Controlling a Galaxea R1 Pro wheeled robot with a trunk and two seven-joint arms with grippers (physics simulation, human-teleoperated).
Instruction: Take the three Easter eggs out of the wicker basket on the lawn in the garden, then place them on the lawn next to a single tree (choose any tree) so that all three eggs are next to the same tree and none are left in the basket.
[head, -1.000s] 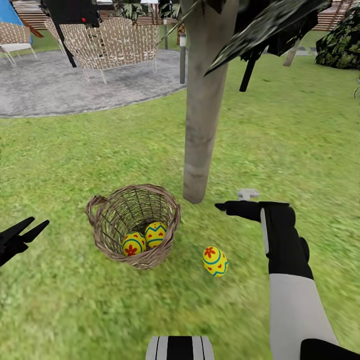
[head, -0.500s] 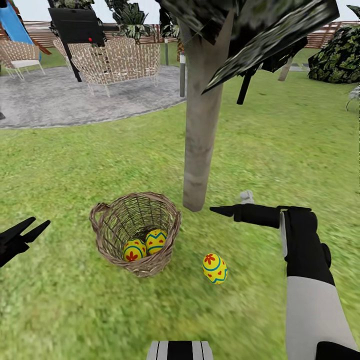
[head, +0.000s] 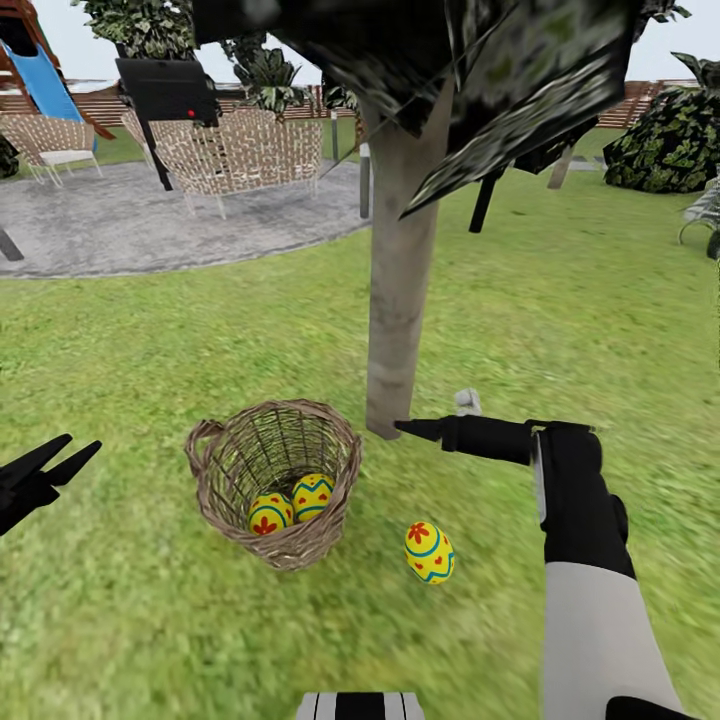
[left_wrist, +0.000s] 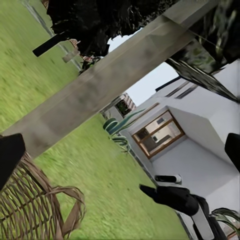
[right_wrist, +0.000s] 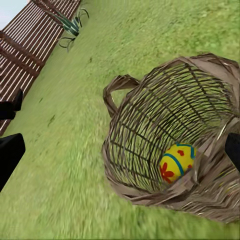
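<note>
Eggs (head: 290, 503), two of them, are lying in the wicker basket (head: 276, 480) on the lawn (head: 560, 300); a third egg (head: 430, 551) is resting on the grass just beside the basket, near the tree (head: 400, 290) trunk. The right tool (head: 405, 428) is pointing toward the trunk base; whether its jaws are spread cannot be told. To lift the next egg well, it should be descending onto the one on the grass beside the basket, clear of the rim. The left tool (head: 75, 455) is standing open, empty. The right wrist view is showing one egg (right_wrist: 176, 162) deep against the weave; the head view is revealing both.
</note>
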